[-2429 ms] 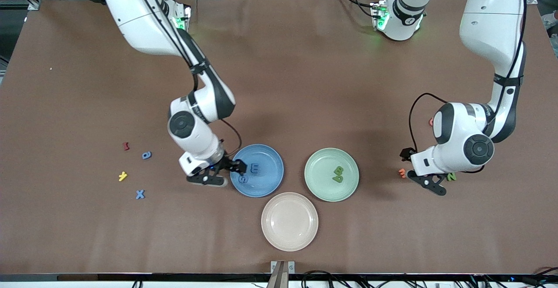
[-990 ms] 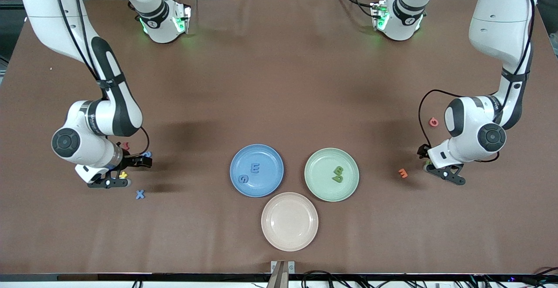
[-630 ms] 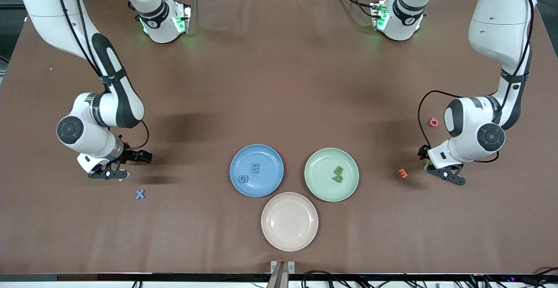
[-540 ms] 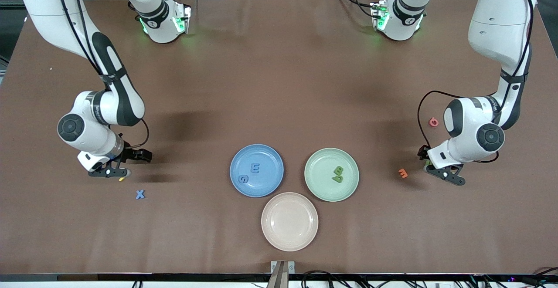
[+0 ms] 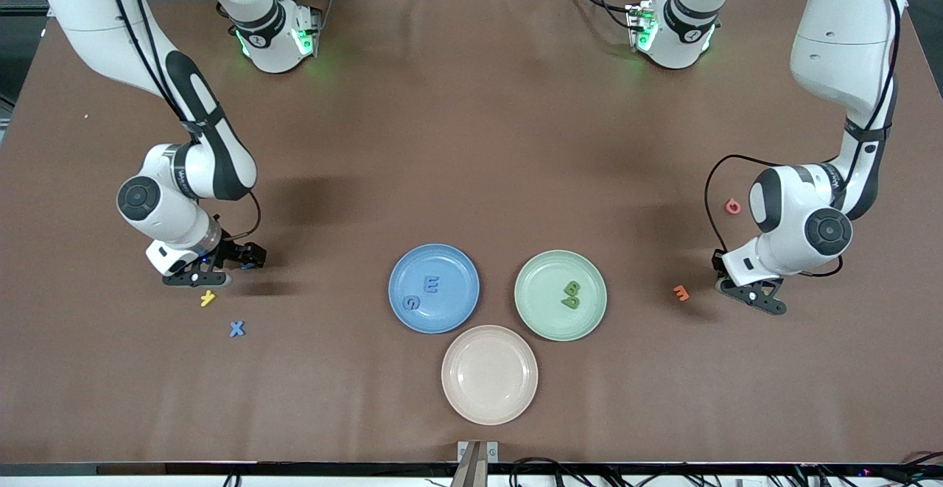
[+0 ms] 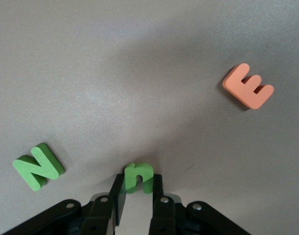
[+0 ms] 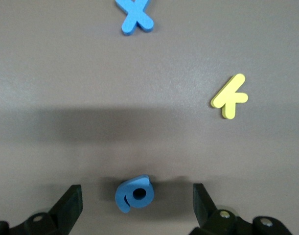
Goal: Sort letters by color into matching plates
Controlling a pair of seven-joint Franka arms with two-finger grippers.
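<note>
Brown covering spans your table (image 5: 471,141), both arm bases at its upper edge. From the front camera you cannot see the left arm's green letters: its wrist hides them, and the blue "a" is mostly hidden under the right gripper.

3 plates cluster near the table's front edge. The blue plate (image 5: 434,288) holds 2 blue letters (image 5: 423,292); the mint green plate (image 5: 561,295) holds 2 dark green letters (image 5: 571,294); the cream-pink plate (image 5: 489,374), closest to the camera, holds nothing.

Your left gripper (image 6: 137,192) sits low at its end of the table, fingers clamped on the green "n" (image 6: 138,176), with a green "N" (image 6: 38,166) and an orange "E" (image 6: 248,86) nearby. Your right gripper (image 7: 137,203) has fingers spread wide around the blue "a" (image 7: 135,194), not touching; a blue "X" (image 7: 134,15) and a yellow letter (image 7: 229,97) lie close by.
</note>
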